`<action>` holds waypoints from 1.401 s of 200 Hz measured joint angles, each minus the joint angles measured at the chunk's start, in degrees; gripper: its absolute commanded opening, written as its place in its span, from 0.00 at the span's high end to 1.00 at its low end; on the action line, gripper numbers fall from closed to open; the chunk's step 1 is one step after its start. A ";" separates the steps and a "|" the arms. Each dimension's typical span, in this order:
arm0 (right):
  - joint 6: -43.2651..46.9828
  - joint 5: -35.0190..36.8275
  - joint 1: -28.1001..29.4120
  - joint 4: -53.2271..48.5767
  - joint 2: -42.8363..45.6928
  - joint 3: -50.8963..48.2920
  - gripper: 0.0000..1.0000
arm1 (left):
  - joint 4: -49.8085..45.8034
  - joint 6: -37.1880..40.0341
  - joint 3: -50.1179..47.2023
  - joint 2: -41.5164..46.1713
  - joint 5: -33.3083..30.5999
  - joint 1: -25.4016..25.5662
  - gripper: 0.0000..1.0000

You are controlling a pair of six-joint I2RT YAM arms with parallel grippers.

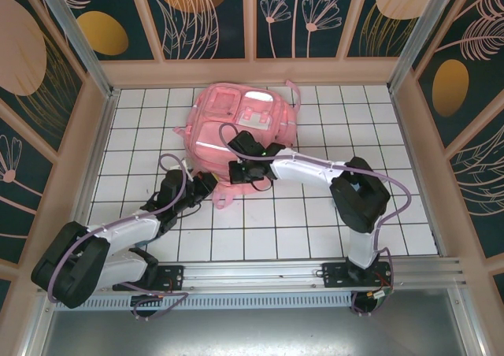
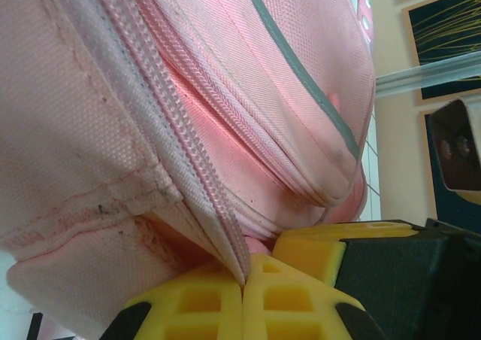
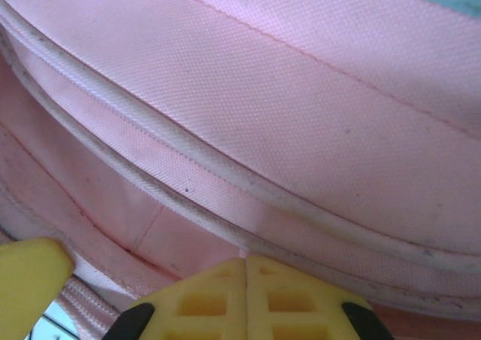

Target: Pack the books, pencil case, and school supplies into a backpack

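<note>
Packing seems barely begun: the left end effector (image 2: 243,291) pinches the zipper edge (image 2: 201,176) of the pink backpack (image 1: 236,124); the right end effector (image 3: 246,278) is closed against its cloth. Opening and filling remain.

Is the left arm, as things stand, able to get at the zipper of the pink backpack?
Most likely yes: the left tool is shut on the edge of the backpack, right at the zipper, and nothing lies between them.

Lab robot cell — left arm (image 1: 118,234) and right arm (image 1: 315,168) bolted to an aluminium rail (image 1: 260,273) beside a white gridded table (image 1: 315,238), enclosed on 3 sides by leaf-print panels (image 1: 205,17) and metal posts (image 1: 75,37).
</note>
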State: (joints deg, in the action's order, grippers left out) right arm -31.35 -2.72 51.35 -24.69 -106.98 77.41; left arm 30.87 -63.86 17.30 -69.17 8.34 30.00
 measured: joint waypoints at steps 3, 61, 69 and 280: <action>0.00 0.59 0.15 -0.20 0.02 0.00 0.95 | -0.11 0.00 0.00 0.00 -0.04 0.00 1.00; -0.76 13.60 0.57 -2.34 6.69 -4.24 0.97 | -2.36 0.02 0.24 0.59 -2.03 0.37 1.00; -0.83 15.02 -0.04 -2.40 7.54 -5.05 0.97 | -2.60 0.02 0.26 0.81 -2.27 0.37 1.00; 9.75 24.30 -17.27 3.13 6.84 -7.54 0.57 | -10.60 0.85 2.27 3.67 -4.35 0.33 1.00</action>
State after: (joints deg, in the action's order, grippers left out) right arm -21.61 21.58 34.09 -21.56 -100.14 69.87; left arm 20.27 -63.00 19.57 -65.49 3.99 30.33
